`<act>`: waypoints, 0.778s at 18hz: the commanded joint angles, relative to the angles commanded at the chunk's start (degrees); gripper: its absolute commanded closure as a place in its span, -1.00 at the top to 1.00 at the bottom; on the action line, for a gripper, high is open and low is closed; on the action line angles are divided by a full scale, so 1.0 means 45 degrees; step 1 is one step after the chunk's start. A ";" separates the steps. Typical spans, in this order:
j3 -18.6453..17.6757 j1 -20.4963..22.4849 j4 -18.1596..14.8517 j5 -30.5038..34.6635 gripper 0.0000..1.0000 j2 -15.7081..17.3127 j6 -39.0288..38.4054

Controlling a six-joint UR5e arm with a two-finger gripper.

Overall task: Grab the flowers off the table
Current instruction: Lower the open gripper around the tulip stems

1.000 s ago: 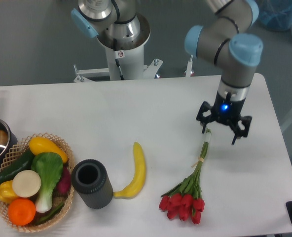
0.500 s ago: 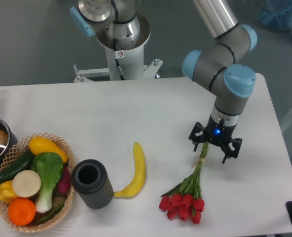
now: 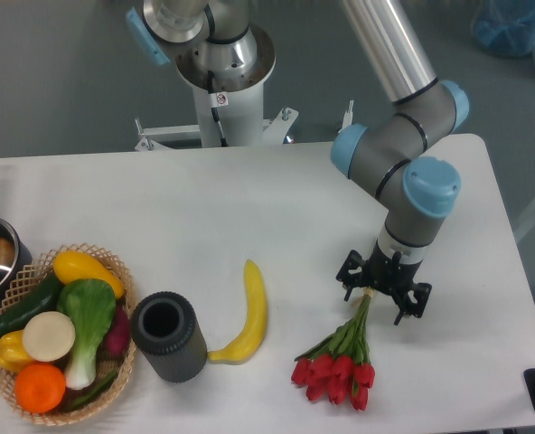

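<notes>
Reaching down with our gripper (image 3: 382,289) spread wide over the stems, we have not yet pinched the flowers (image 3: 340,355). They lie flat on the table (image 3: 249,190), so closing and lifting remain.

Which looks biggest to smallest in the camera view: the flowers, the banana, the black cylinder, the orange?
1. flowers
2. banana and black cylinder, too close to rank: longer versus bulkier
3. orange, smallest

Grey tubular arm (image 3: 396,172), light-blue joint caps, black pincer (image 3: 383,287).
</notes>
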 joint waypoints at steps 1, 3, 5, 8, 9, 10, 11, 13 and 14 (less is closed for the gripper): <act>0.0000 0.0000 0.0019 -0.0019 1.00 -0.0039 -0.0001; 0.0039 0.0000 0.0039 -0.0020 1.00 -0.0097 -0.0001; 0.0098 -0.0078 0.0039 -0.0020 1.00 -0.0195 -0.0020; 0.0098 -0.0098 0.0039 -0.0039 1.00 -0.0234 -0.0020; 0.0098 -0.0156 0.0039 -0.0039 1.00 -0.0273 -0.0020; 0.0117 -0.0214 0.0039 -0.0039 0.97 -0.0293 -0.0020; 0.0117 -0.0234 0.0039 -0.0020 0.91 -0.0332 -0.0020; 0.0079 -0.0234 0.0039 -0.0039 0.62 -0.0371 0.0038; 0.0078 -0.0234 0.0039 -0.0039 0.54 -0.0371 0.0077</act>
